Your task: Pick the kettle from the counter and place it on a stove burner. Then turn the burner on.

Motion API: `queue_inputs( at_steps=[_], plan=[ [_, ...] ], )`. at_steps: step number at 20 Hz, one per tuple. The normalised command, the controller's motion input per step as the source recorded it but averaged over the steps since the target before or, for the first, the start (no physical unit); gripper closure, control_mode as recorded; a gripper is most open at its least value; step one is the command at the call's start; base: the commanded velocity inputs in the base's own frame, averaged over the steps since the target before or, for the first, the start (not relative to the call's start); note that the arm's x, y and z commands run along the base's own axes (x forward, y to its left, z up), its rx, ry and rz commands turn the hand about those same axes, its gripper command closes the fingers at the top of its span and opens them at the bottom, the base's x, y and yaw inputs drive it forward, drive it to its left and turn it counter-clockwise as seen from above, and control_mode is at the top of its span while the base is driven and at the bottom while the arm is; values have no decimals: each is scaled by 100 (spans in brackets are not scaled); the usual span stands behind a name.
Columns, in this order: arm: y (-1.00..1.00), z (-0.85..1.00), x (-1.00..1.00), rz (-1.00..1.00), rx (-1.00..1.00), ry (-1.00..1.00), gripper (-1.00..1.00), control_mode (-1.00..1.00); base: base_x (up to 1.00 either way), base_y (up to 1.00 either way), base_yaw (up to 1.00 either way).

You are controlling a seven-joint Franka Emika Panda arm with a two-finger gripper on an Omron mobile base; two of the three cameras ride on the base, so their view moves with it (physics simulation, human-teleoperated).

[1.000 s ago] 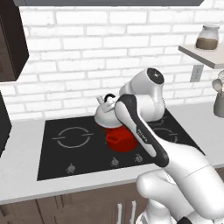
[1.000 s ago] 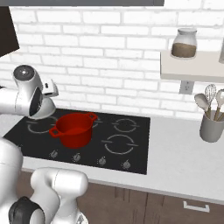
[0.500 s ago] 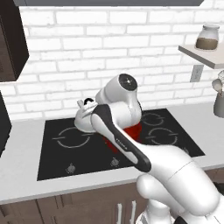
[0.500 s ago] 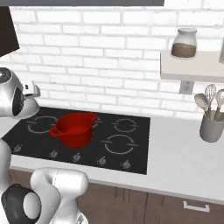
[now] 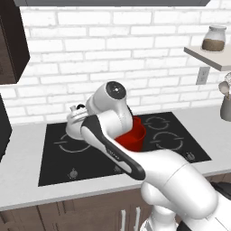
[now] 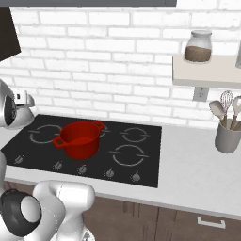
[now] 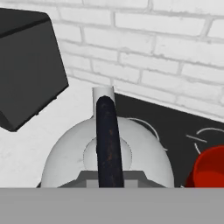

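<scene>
The silvery-white kettle [image 5: 73, 126] hangs by its dark arched handle [image 7: 107, 135] from my gripper [image 5: 83, 109], which is shut on that handle. My white forearm covers the kettle's right side. It sits over the back of the wide left burner ring [image 5: 72, 145] on the black stove [image 5: 54, 167]. In the hand view the kettle's round body [image 7: 65, 153] lies right below me, spout pointing at the brick wall, with the grey-white counter [image 7: 26, 148] to its left. I cannot tell whether its base touches the glass.
A red two-handled pot [image 6: 80, 140] stands mid-stove, just right of the kettle. Small grey knobs [image 6: 82, 169] line the stove's front edge. A dark box-shaped appliance [image 7: 26, 65] stands on the counter left of the stove. A grey utensil holder [image 6: 227, 136] is far right under a shelf.
My arm has swung left with the kettle in its grip, carrying it from nearer the red pot to the stove's left burner ring. The red pot has stayed put.
</scene>
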Motion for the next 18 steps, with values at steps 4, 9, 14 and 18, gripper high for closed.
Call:
queue_inputs(
  at_steps=[4,9,14,18],
  plan=[
    [0,-10,0,-29,16,0,100,-100,0,0,0],
    [0,-11,0,-35,16,0,100,-100,0,0,0],
    [5,-1,11,-22,12,12,100,-100,0,0,0],
    [5,0,15,-10,9,18,100,-100,0,0,0]
  ],
)
